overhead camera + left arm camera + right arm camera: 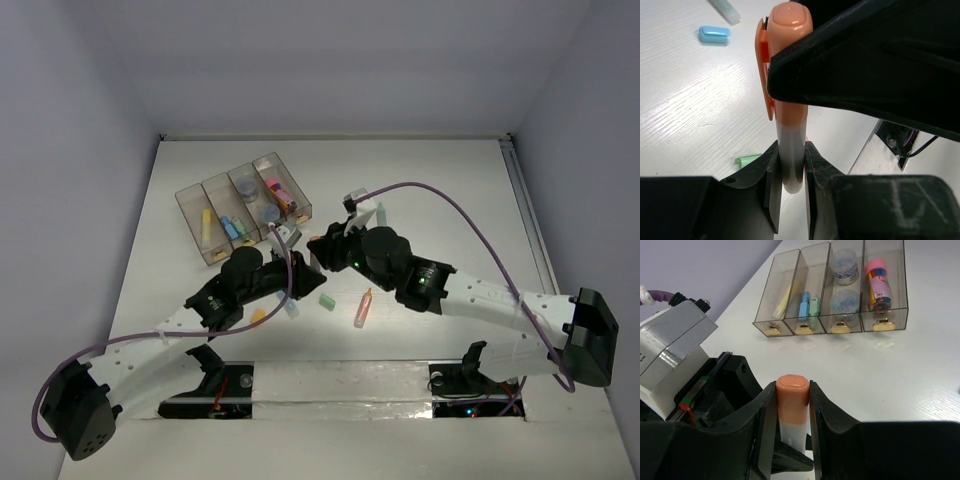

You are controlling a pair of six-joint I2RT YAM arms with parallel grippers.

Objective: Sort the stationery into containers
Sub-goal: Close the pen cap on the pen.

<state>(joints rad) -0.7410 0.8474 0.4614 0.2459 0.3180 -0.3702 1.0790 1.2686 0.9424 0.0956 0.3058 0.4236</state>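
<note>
One orange-capped marker [792,396] with a whitish barrel [791,160] is held from both ends, just above the table. My left gripper [791,150] is shut on the barrel. My right gripper [791,386] is shut on the orange cap [788,30]. In the top view the two grippers, left [291,262] and right [322,250], meet nose to nose in front of the smoky four-compartment tray [192,225], and the marker is hidden between them. The tray [765,287] holds a yellow pen, blue pieces, two grey pots [844,262] and pink items.
Loose pieces lie near the arms: a green marker cap, an orange-pink pen [362,308], a pale blue pen [291,305] and a small orange piece [258,316]. A blue marker cap lies to the left of the held marker.
</note>
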